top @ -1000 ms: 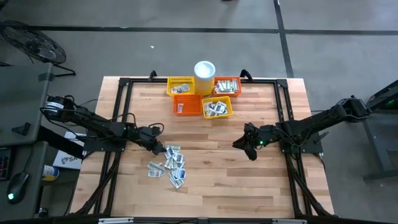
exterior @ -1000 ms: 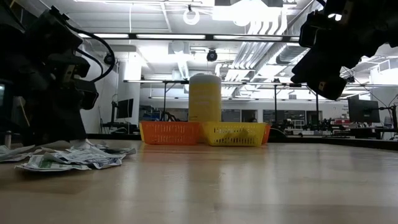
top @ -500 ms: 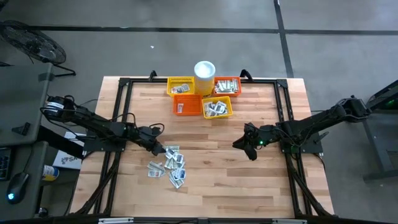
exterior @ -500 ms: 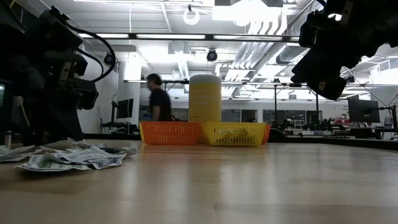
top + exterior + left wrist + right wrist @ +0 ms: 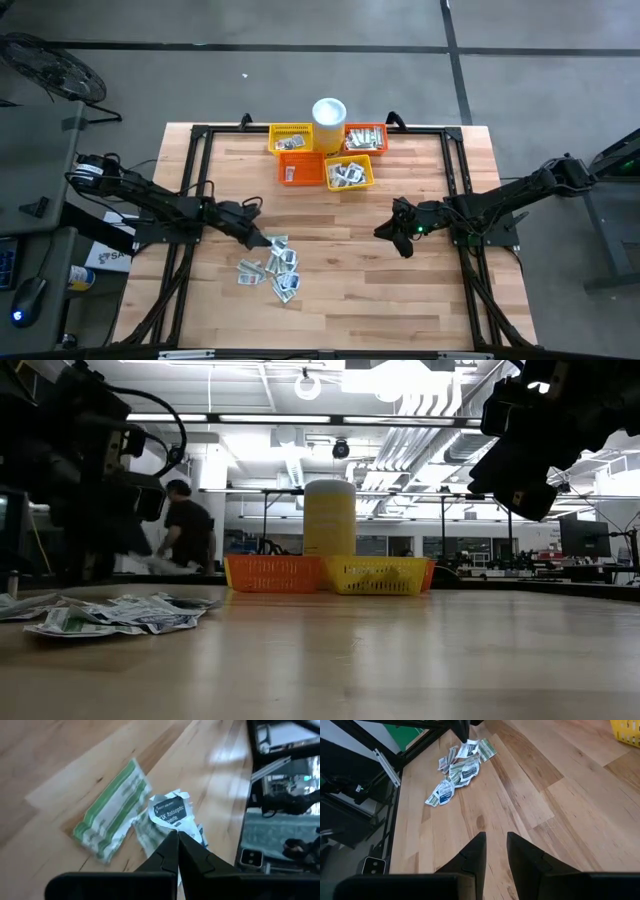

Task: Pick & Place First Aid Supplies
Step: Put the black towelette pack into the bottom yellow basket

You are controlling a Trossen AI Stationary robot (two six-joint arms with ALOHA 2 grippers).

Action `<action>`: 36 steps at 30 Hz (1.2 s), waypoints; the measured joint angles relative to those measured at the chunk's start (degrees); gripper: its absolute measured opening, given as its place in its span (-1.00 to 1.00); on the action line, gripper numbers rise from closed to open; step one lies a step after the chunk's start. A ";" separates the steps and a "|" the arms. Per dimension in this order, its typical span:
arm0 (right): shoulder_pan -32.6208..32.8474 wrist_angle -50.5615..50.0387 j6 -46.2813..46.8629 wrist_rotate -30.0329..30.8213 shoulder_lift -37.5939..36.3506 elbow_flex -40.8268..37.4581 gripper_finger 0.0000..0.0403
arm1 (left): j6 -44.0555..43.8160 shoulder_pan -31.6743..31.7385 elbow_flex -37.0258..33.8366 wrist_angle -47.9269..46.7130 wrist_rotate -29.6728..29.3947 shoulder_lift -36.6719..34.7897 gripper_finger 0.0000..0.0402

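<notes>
The first aid supplies are a loose pile of small white and green-striped sachets (image 5: pixel 276 268) lying flat on the wooden table near its left side, also seen high (image 5: pixel 110 612) and far off in the right wrist view (image 5: pixel 456 769). My left gripper (image 5: pixel 254 236) stands just above the pile's far left edge, shut on one white sachet (image 5: pixel 170 813). A green-striped packet (image 5: pixel 109 816) lies on the wood under it. My right gripper (image 5: pixel 398 240) waits open above bare table at the right, its fingers (image 5: pixel 494 851) holding nothing. My left gripper pinches the white printed sachet by one edge (image 5: pixel 173 829) between its two shut fingertips, coming slantwise from above and the table's left. The sachet sticks out beyond the fingertips and seems lifted off the pile; whether it is fully clear of the sachets below does not show.
At the far middle of the table stand several small mesh baskets, yellow (image 5: pixel 291 138) and red-orange (image 5: pixel 365 137) behind, orange (image 5: pixel 300 168) and yellow (image 5: pixel 349 172) in front, with a white-lidded yellow tub between. A person (image 5: pixel 186 530) moves in the room behind. Bare wood lies between the arms.
My left gripper has risen from the pile and drawn slightly toward the table's far left, now shut, with one white sachet coming up in it. The rest of the pile has stayed put. A person has walked across the room behind.
</notes>
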 joint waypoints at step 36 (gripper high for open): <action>-0.01 -0.09 -0.64 3.10 0.00 -0.01 -0.65 | 14.27 6.16 39.20 -23.94 -29.82 15.62 -1.00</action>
